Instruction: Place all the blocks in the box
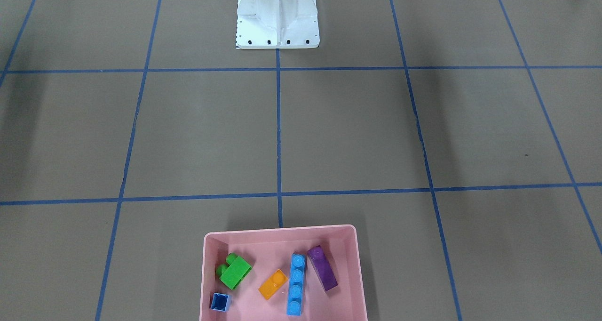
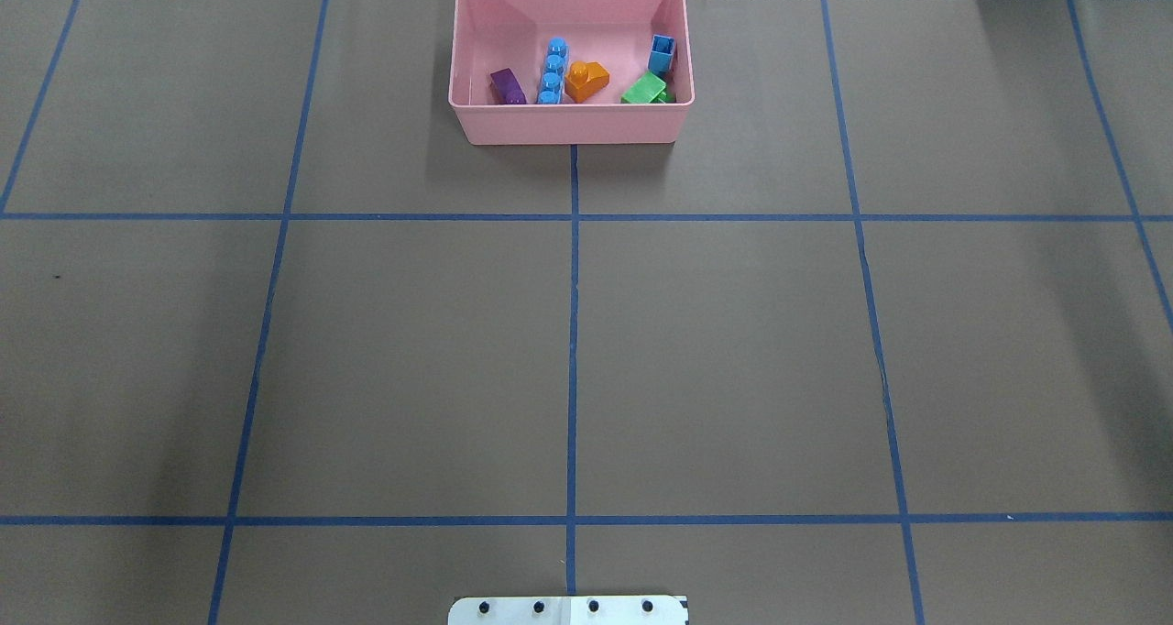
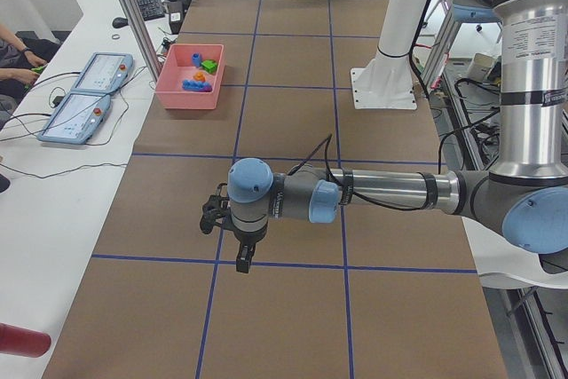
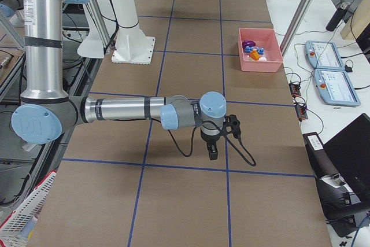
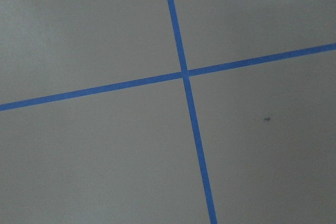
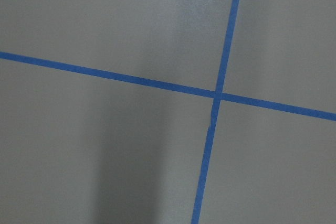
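Observation:
The pink box (image 2: pixel 568 123) stands at the table's far middle edge; it also shows in the front-facing view (image 1: pixel 208 269). Inside lie the green block (image 1: pixel 235 271), the orange block (image 1: pixel 273 284), the long blue block (image 1: pixel 296 284), the purple block (image 1: pixel 322 268) and the tiny blue block (image 1: pixel 220 302). My left gripper (image 3: pixel 241 260) shows only in the exterior left view, hanging above bare table far from the box. My right gripper (image 4: pixel 212 153) shows only in the exterior right view, likewise far from the box. I cannot tell whether either is open or shut.
The white robot base (image 1: pixel 277 17) stands at the table's near middle. Blue tape lines (image 2: pixel 573 332) divide the brown table into squares. Tablets (image 3: pixel 89 95) and cables lie on the side bench beyond the box. Both wrist views show only table and tape.

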Tool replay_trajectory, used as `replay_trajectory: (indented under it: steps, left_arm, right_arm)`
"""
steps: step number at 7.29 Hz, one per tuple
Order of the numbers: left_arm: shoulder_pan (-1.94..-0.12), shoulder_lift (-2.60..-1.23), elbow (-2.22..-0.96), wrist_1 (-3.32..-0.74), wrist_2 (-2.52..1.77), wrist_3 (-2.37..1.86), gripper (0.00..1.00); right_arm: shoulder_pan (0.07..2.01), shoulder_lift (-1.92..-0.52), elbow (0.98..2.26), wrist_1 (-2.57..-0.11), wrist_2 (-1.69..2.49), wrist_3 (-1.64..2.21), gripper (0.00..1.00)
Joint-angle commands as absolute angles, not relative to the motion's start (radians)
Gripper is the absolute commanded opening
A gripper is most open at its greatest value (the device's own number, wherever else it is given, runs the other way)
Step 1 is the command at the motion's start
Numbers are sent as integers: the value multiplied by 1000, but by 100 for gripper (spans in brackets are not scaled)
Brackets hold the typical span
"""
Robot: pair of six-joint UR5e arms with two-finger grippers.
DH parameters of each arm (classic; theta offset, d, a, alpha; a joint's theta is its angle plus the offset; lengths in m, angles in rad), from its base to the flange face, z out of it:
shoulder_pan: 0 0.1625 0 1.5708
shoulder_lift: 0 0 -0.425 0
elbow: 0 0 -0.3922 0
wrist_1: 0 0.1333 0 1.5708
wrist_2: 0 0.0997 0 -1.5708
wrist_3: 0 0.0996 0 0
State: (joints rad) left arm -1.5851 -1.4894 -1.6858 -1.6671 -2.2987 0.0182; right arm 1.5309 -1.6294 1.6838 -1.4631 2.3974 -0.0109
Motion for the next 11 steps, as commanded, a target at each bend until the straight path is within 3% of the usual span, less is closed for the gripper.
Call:
replay_trajectory:
  steps: [1,11]
  left_arm:
    - [-1577,-1499,-1668,-1678,-2279,-70,100]
    - [-1555,-1509,-1661,-1667,-2281,-78,100]
  right_arm:
    - [1587,-1629,1687,-1515,2442,-11,100]
    - [1649,-1661,1654,-1568,2474,-9,100]
